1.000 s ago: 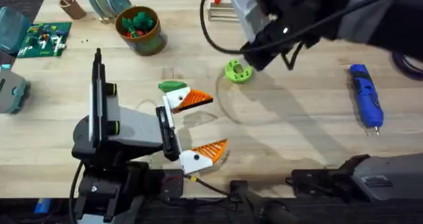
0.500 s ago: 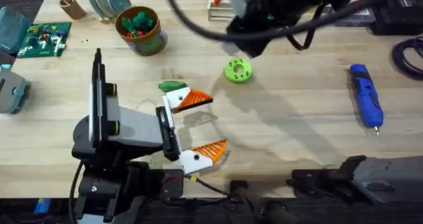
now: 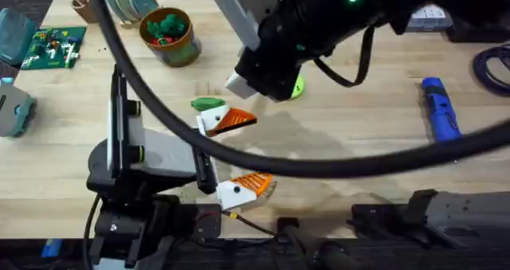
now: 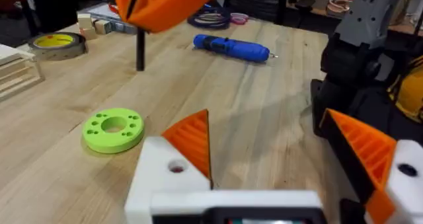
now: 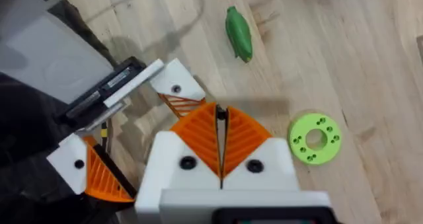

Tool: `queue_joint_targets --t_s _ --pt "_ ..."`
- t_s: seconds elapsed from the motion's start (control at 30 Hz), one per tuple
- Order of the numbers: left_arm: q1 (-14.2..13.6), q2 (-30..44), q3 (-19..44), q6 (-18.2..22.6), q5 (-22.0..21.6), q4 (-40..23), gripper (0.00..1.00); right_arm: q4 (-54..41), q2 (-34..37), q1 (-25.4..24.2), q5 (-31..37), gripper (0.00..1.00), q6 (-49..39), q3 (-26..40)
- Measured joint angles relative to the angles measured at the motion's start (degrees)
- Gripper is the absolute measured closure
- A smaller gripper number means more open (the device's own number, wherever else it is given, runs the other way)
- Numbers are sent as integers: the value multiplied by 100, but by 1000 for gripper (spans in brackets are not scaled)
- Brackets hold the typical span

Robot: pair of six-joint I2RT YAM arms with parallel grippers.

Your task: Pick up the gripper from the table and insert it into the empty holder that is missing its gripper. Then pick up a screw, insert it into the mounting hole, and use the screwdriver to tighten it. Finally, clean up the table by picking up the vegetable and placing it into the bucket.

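Overhead, the left gripper [image 3: 237,154] stands open with orange pads on both white blocks, so the insert looks done; the vegetable [image 3: 208,103] lies beside its far block, well apart from the bucket [image 3: 169,36], and the screwdriver [image 3: 441,117] lies untouched. The right arm has swung toward the vegetable since earlier. In the right wrist view, the right gripper [image 5: 221,143] is closed on a small black screw.

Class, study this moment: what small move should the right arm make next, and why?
Probably keep the right gripper closed and carry the screw toward the empty hole in the left gripper's far white block. Its orange pads hold a black screw between their tips, the vegetable lies loose on the table close beside the left gripper, and the bucket is where it belongs.
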Motion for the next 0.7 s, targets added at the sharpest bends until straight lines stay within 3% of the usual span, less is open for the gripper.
queue_joint_targets --t_s 0.5,0.7 --pt "0 0 0 0 0 0 4 -28 184 466 -10 995 142 7" --pt "0 0 0 0 0 0 1 -449 230 531 -10 995 290 269"
